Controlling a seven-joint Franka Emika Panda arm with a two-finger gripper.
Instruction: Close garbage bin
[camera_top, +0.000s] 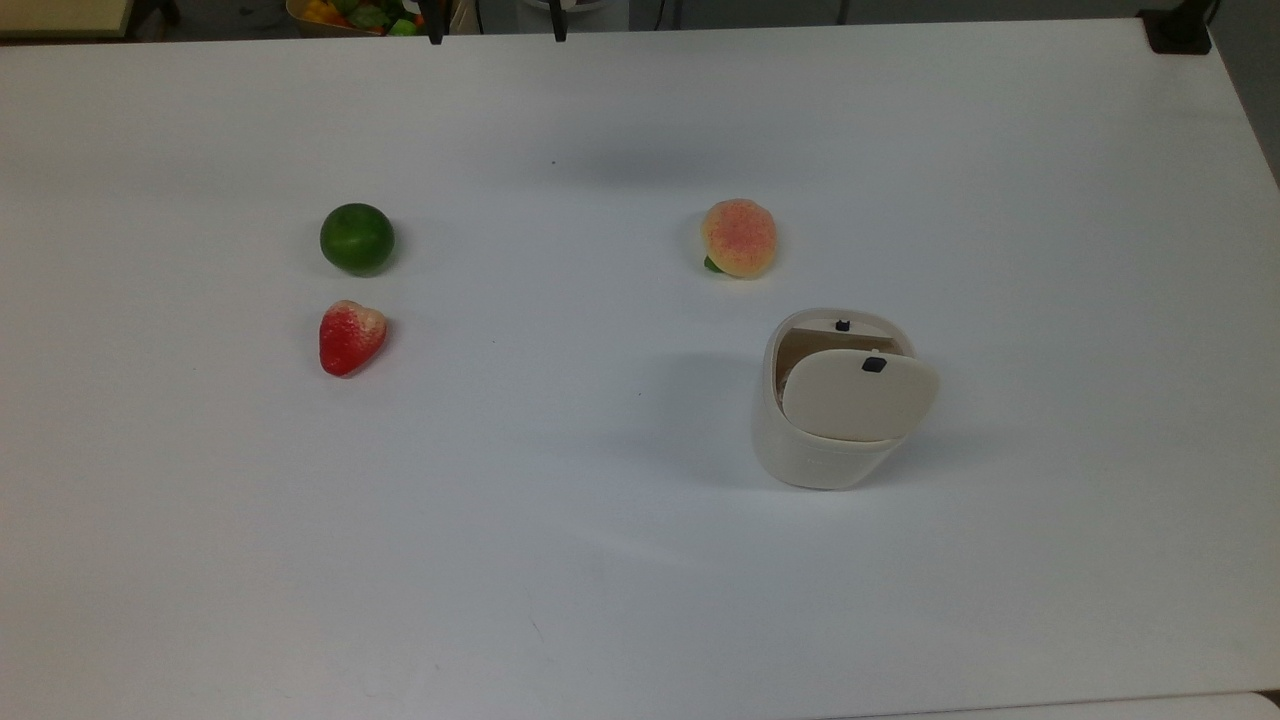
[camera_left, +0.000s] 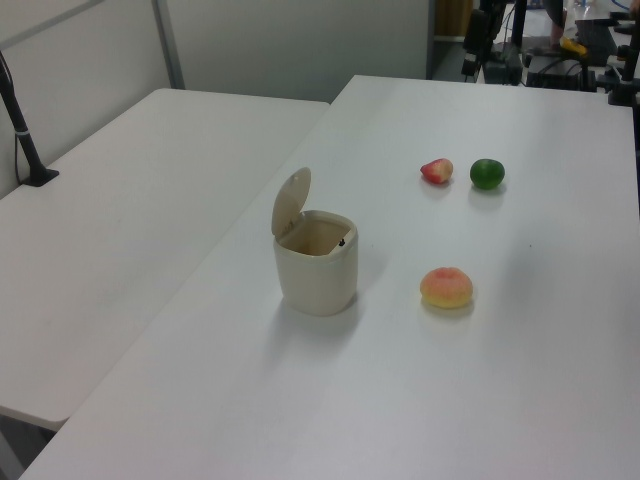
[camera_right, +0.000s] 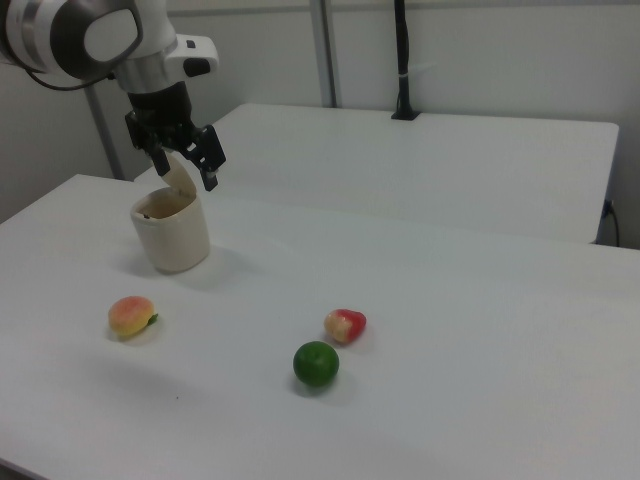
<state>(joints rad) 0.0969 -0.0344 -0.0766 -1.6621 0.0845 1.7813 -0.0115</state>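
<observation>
The garbage bin is a cream-white rounded tub standing right of centre on the white table in the top view. Its flat lid with a small black mark is raised on its hinge and the mouth is open. In the left view the lid stands almost upright over the bin. My gripper is open and holds nothing. In the right view it hangs high, and its fingers line up with the bin. In the top view the gripper pokes in at the top edge, far from the bin.
A peach lies just beyond the bin in the top view. A green lime and a strawberry sit at the top view's left. A second white table adjoins, with a black clamp post at the corner.
</observation>
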